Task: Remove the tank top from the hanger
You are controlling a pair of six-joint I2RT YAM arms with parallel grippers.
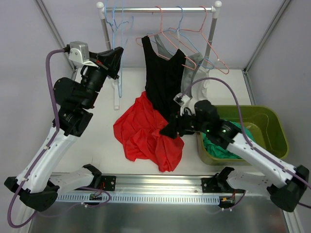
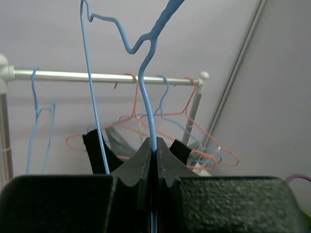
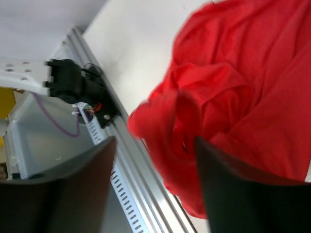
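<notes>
Right wrist: right gripper [image 3: 154, 145], the nearer arm, stands parted, red tank top [image 3: 243, 87] bunched between its jaws; left gripper [image 2: 156, 150] clamps blue hanger [image 2: 148, 97].

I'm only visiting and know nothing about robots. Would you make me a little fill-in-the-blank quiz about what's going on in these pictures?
1. The hanger clamped in the left gripper is coloured ____.
2. The garment lying crumpled on the table is ____.
3. The top hanging on the rack is ____.
4. The right gripper is not shut but ____.

Missing words: blue; red; black; open.
</notes>
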